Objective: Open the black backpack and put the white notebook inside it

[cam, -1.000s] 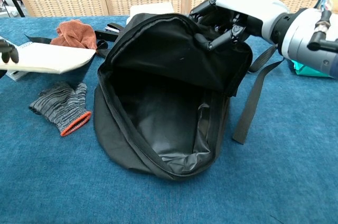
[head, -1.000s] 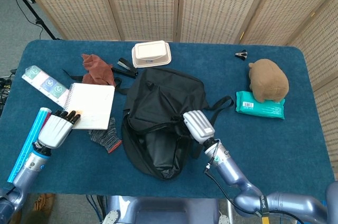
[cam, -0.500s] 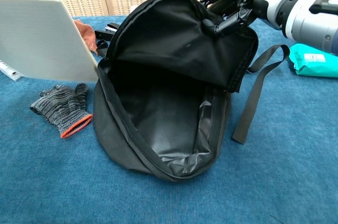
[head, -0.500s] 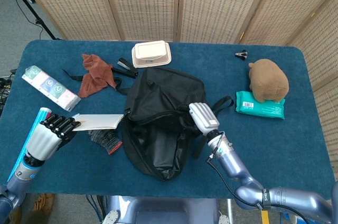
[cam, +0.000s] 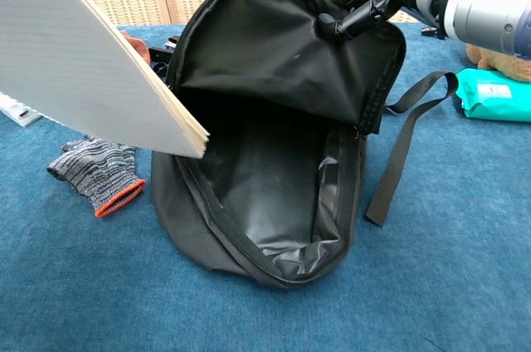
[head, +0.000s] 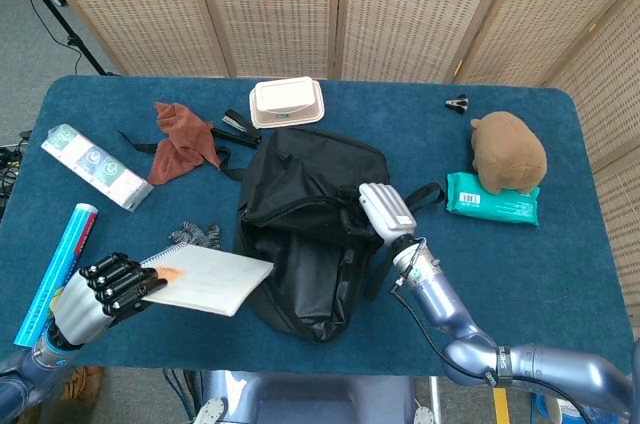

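- Backpack point(head: 305, 234), black, lies mid-table with its mouth gaping toward you; the chest view shows the bare dark lining point(cam: 274, 194) inside.
- Your right hand point(head: 385, 211) sits at the bag's 3 o'clock edge, fingers point(cam: 357, 12) curled over the top flap point(cam: 274, 45) and gripping it, so the flap stands up and the zip opening is wide.
- Your left hand point(head: 100, 289) is at 8 o'clock from the bag, dark fingers point(head: 125, 279) pressed side by side on the near-left corner of the white notebook point(head: 205, 279), pinching it.
- Notebook is in the air and tilted, its far corner point(cam: 195, 140) just at the left rim of the opening; whether it touches the rim you cannot tell.
- Grey glove point(cam: 95, 173) lies on the table under the notebook, at 9 o'clock from the bag.
- Blue tube point(head: 55, 269) lies beside your left hand, at its 11 o'clock.
- Teal packet point(head: 492, 199) with a brown plush point(head: 508, 151) on it sits at 2 o'clock.
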Available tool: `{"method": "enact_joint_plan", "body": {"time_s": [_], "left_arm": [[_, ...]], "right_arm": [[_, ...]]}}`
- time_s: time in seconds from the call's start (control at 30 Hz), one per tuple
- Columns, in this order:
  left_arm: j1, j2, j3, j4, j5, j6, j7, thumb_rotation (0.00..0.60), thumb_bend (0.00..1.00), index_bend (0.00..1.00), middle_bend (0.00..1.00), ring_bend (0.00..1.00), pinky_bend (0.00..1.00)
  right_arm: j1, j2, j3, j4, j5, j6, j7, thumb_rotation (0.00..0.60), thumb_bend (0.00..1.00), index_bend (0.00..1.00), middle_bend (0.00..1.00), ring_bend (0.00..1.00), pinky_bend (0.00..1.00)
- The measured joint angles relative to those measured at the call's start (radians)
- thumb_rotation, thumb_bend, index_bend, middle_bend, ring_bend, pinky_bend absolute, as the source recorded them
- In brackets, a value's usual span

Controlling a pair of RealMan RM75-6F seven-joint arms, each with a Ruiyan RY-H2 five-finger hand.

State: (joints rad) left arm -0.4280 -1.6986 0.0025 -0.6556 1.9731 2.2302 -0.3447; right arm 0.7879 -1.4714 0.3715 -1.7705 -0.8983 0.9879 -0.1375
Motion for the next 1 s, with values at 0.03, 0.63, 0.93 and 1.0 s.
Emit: {"method": "enact_joint_plan", "body": {"time_s": [0.03, 0.63, 0.93, 1.0], "left_arm": [[0.004, 0.008, -0.018, -0.026, 0.044, 0.001, 0.016, 0.600, 0.53, 0.89, 0.68, 0.63, 0.65], [-0.138, -0.090, -0.098, 0.070, 0.204, -0.036, 0.126, 0.600, 0.53, 0.89, 0.68, 0.62, 0.65], [-0.235, -0.207, -0.050, 0.252, 0.181, -0.083, 0.144, 0.600, 0.53, 0.89, 0.68, 0.62, 0.65], [-0.249, -0.226, -0.038, 0.275, 0.171, -0.093, 0.147, 0.600, 0.52, 0.89, 0.68, 0.62, 0.65]], "right_arm": [[0.002, 0.001, 0.000, -0.002, 0.003, 0.001, -0.002, 0.600, 0.61, 0.65, 0.61, 0.56, 0.61], [0.021, 0.010, -0.013, -0.024, 0.021, 0.010, -0.012, 0.600, 0.61, 0.65, 0.61, 0.56, 0.61], [0.020, 0.027, -0.023, -0.036, 0.022, 0.004, -0.005, 0.600, 0.61, 0.65, 0.61, 0.56, 0.61], [0.020, 0.032, -0.026, -0.043, 0.021, 0.001, -0.004, 0.600, 0.61, 0.65, 0.61, 0.56, 0.61]]}}
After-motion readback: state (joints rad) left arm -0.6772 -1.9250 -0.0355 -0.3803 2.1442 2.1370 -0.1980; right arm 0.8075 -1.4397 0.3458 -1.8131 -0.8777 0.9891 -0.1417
